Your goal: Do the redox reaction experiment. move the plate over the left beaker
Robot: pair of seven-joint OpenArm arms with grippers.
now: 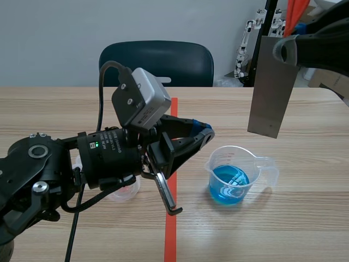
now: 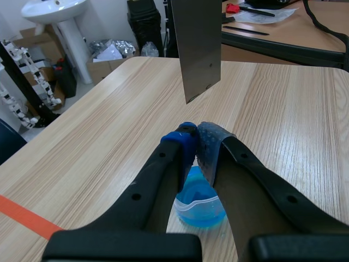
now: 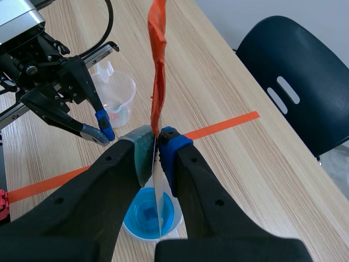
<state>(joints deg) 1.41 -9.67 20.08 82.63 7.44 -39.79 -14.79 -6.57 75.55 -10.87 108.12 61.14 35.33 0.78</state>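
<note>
Plate [image 1: 270,87], a flat grey metal sheet, hangs upright in the air, gripped at its top edge by the right gripper [image 1: 286,50], whose fingers are clenched on it. In the scene view it sits at about 1 o'clock from the blue beaker [image 1: 234,177], with its lower edge above the bench [image 1: 305,218] and touching nothing. In the right wrist view the plate [image 3: 157,65] shows edge-on as a thin strip pinched between the two pads of the right gripper [image 3: 157,139], and the blue beaker [image 3: 150,215] lies below those fingers. The clear beaker [image 1: 124,191], with a trace of reddish liquid, stands at 9 o'clock from the blue one, on the other side of the orange tape line [image 1: 172,234]. It is largely covered by the left arm and well apart from the plate. The right wrist view shows the clear beaker [image 3: 117,95] just beside the left arm's fingers. The left gripper [image 1: 206,132] lies low over the bench with its fingers pressed together on nothing, their tips at 10 o'clock from the blue beaker. In the left wrist view the left gripper [image 2: 196,139] has the blue beaker [image 2: 199,204] under it and the plate [image 2: 199,49] hanging ahead of it. A dark chair [image 1: 158,63] stands at the bench's far edge at 12 o'clock.
</note>
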